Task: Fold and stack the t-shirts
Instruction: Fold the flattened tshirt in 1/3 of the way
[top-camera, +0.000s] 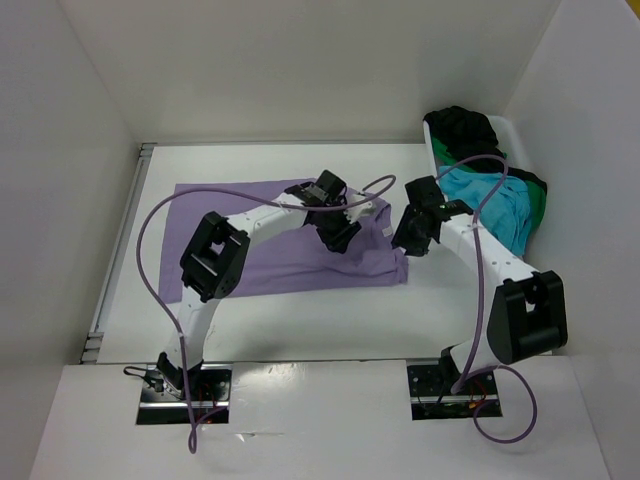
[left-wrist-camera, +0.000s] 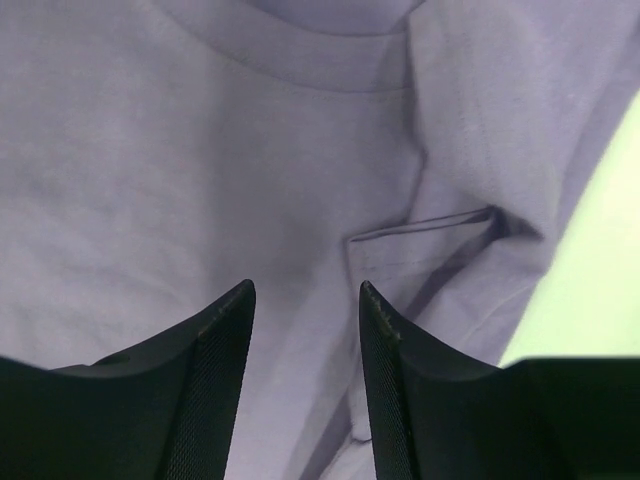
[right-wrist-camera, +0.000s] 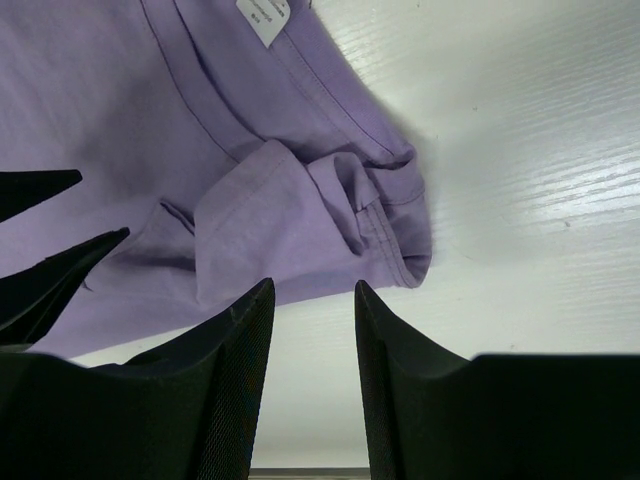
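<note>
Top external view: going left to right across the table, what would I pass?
Lavender t-shirt → right end effector → turquoise t-shirt → green t-shirt. The left end effector hangs over the lavender one, so I skip it.

Top cam sat high above & behind the arm bases, angled down over the whole table (top-camera: 300, 330), bases at frame bottom, both arms in shot. Left wrist cam looked past the left gripper (left-wrist-camera: 305, 290) v. close onto the lavender shirt (left-wrist-camera: 200, 150), collar at frame top. Right wrist cam, slightly further off, looked past the right gripper (right-wrist-camera: 312, 285) at the shirt's edge w/ bare table at right. All 3 shared the shirt's collar end.
</note>
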